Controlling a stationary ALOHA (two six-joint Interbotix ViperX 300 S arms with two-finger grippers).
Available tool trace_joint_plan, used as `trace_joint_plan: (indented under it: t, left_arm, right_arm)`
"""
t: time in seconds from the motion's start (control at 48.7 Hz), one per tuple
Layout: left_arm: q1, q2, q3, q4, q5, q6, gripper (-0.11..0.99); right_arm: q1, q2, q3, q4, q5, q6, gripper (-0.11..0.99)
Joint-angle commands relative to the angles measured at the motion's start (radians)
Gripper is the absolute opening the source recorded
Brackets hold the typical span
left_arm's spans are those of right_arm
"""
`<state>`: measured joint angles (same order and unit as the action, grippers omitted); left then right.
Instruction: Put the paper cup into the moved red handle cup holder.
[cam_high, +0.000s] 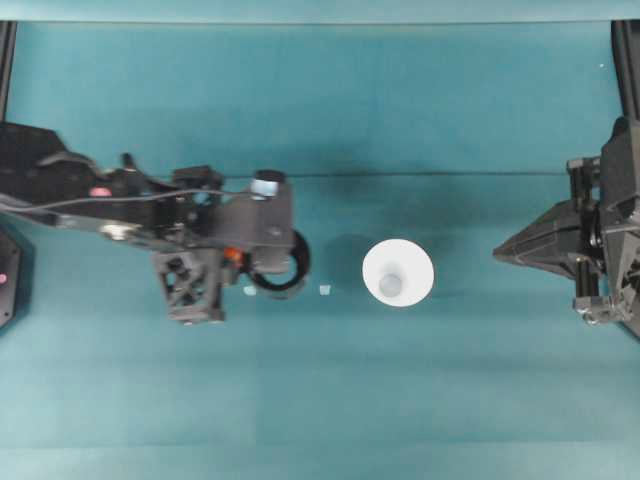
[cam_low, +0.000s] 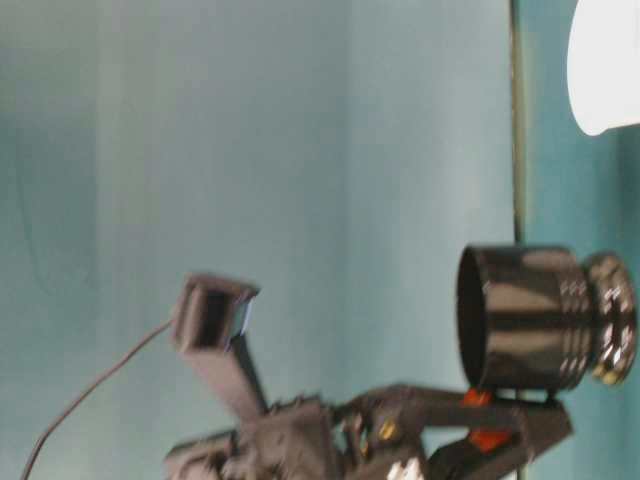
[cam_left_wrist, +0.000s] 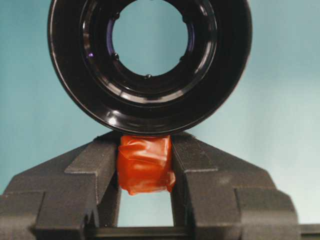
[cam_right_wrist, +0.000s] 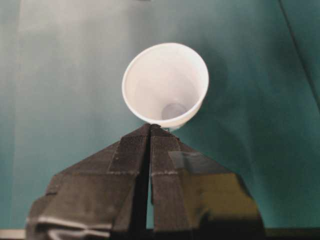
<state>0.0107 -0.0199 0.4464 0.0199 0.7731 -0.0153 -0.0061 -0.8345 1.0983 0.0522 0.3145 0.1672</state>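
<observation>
The red handle cup holder (cam_high: 283, 278) is a glossy black ring held up in the air left of the table's middle. My left gripper (cam_high: 236, 255) is shut on its orange-red handle tab (cam_left_wrist: 145, 164), which sits squeezed between the two fingers just below the holder's rim (cam_left_wrist: 150, 112). From table level the holder (cam_low: 530, 318) shows side-on, with the tab (cam_low: 487, 418) in the gripper. The paper cup (cam_high: 398, 272) stands upright and open to the holder's right, apart from it. My right gripper (cam_high: 498, 255) is shut on nothing, its tip (cam_right_wrist: 150, 127) well to the right of the cup (cam_right_wrist: 165, 85).
Two small pale markers (cam_high: 249, 291) (cam_high: 324, 290) lie on the teal table cloth beside the holder. Black frame posts (cam_high: 625, 60) stand at the far corners. A seam (cam_high: 440, 175) runs across the cloth behind the cup.
</observation>
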Motion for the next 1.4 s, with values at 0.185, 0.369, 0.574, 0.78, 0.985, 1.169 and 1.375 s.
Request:
trace_joint_plan:
  t: [0.185, 0.369, 0.574, 0.78, 0.985, 1.169, 1.375]
  left_arm:
    - [0.0, 0.115, -0.094, 0.002, -0.034, 0.003, 0.29]
    - [-0.002, 0.172, -0.118, 0.002, -0.058, 0.008, 0.29]
    - [0.0, 0.209, -0.11, 0.003, -0.069, 0.028, 0.29]
    - [0.002, 0.232, -0.101, 0.002, -0.086, 0.029, 0.29]
    - [0.006, 0.232, -0.095, 0.003, -0.117, 0.025, 0.29]
    - [0.011, 0.232, -0.075, 0.002, -0.166, 0.026, 0.29]
    - [0.009, 0.225, -0.046, 0.002, -0.196, 0.028, 0.29]
  right_arm:
    - [-0.002, 0.003, -0.014, 0.002, -0.006, 0.009, -0.1]
    - [-0.002, 0.003, -0.014, 0.003, -0.006, 0.009, -0.1]
    - [0.0, 0.003, -0.012, 0.002, -0.005, 0.009, -0.1]
    - [-0.002, 0.003, -0.012, 0.002, -0.005, 0.009, -0.1]
    - [-0.002, 0.003, -0.012, 0.003, -0.005, 0.009, -0.1]
    - [-0.002, 0.003, -0.011, 0.002, -0.002, 0.009, -0.1]
    - [-0.002, 0.003, -0.009, 0.003, -0.005, 0.009, -0.1]
